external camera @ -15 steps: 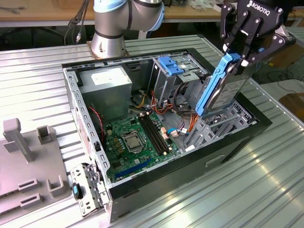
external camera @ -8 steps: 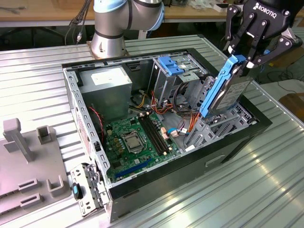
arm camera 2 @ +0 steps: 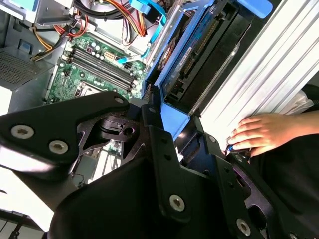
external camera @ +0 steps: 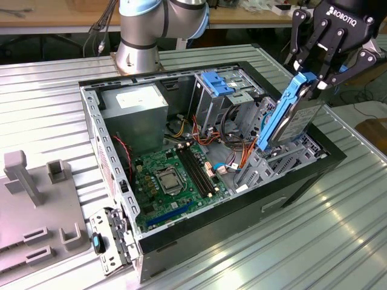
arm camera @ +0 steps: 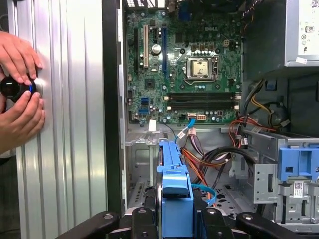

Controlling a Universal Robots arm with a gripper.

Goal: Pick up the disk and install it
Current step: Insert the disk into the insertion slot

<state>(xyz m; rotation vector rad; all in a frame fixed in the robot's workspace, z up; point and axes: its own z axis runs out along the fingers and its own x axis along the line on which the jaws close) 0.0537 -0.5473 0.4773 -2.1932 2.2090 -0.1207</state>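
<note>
Ribbed metal bench (external camera: 338,235) carries an open computer case (external camera: 284,196) lying on its side. Inside it are a green motherboard (external camera: 175,181) and, toward the exterior view's left, a grey power supply (external camera: 136,106).

The disk (external camera: 289,118) is held on edge, tilted, at the case's corner on the exterior view's right. Its lower end hangs just above the drive bays and its blue handle end is above the case rim.

Pincer (external camera: 314,81) is closed onto the disk's blue handle end, fingers either side.

In the first wrist view, a person's hands (arm camera: 20,117) rest on the bench beside the case, around a small black knob (arm camera: 14,87).
</note>
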